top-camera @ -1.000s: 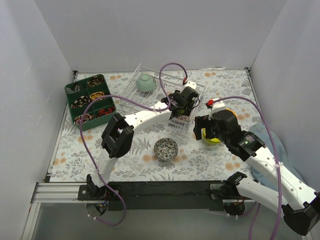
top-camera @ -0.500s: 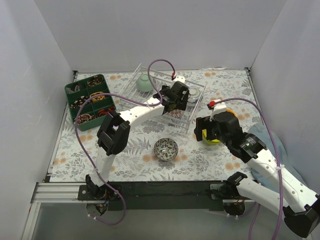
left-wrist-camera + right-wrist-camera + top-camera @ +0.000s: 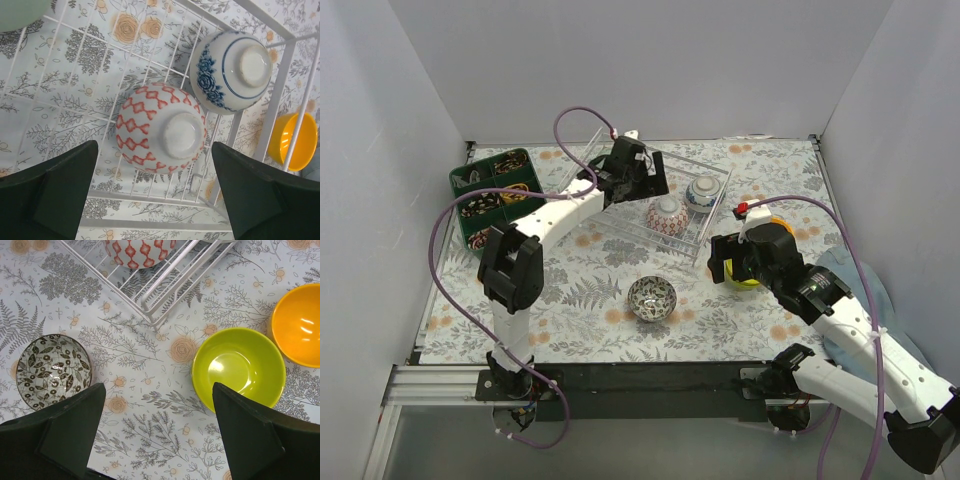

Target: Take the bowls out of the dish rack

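The left hand [image 3: 154,148] is held spread over 2 upturned bowls [image 3: 161,131] at the dish rack's [image 3: 278,100] right edge, the right hand [image 3: 159,388] spread above open bench [image 3: 165,452].

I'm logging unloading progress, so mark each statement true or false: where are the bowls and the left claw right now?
1. The red-patterned bowl lies upside down in the dish rack. True.
2. The lime-yellow bowl sits inside the rack. False: it stands upright on the table, outside the rack.
3. The left claw is shut on the blue-and-white bowl. False: it is open above the rack, and that bowl lies untouched.
4. The leaf-patterned bowl stands upright on the table. True.
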Controlling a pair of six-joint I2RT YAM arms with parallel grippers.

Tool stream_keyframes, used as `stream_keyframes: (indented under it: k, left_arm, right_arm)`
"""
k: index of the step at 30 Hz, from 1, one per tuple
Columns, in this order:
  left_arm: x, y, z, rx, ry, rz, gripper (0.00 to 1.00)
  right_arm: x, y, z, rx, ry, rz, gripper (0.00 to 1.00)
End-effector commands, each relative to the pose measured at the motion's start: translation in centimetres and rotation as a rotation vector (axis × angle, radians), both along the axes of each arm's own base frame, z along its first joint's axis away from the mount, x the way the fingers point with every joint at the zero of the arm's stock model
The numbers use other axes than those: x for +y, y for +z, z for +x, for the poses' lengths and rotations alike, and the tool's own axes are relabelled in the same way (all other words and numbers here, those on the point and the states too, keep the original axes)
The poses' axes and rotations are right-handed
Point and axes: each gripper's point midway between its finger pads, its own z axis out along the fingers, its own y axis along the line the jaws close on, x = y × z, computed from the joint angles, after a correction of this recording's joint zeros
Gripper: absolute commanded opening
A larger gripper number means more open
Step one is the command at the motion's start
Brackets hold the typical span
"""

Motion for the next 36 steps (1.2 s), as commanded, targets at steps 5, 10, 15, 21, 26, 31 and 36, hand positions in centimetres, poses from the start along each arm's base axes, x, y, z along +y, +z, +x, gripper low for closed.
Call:
stream_keyframes:
  k: [5,10,15,21,26,31,36]
  left_arm:
    - [1.2,-1.6,-0.2,0.154,0.013,-0.131,0.98]
    - [0.4,-2.6,-0.1,0.185,-0.016,-0.140,0.97]
    - [-0.4,-4.4,-0.7,0.243,-0.039,-0.154,0.97]
    - [-1.9,-5.8,-2.2,0.286,-0.088,-0.150,0.97]
    - [-3.1,-6.1,-3.3,0.286,-0.108,-0.130,0.97]
    - [-3.6,-6.6,-3.5,0.299,-0.113,-0.134,0.98]
    - [-4.5,-7.4,-3.9,0.326,-0.116,-0.145,0.98]
  right_arm:
    - [0.3,0.4,0.2,-0.015,0.012,0.011,0.96]
    - [0.4,0.2,0.1,-0.009,0.017,0.013,0.96]
    - [0.5,0.0,0.0,-0.001,0.020,0.015,0.95]
    - [0.5,-0.1,0.0,0.003,0.024,0.015,0.95]
    - [0.7,-0.3,0.0,0.011,0.031,0.013,0.95]
    - [0.8,-0.5,-0.1,0.019,0.036,0.017,0.96]
    - [0.9,-0.8,-0.3,0.028,0.041,0.022,0.95]
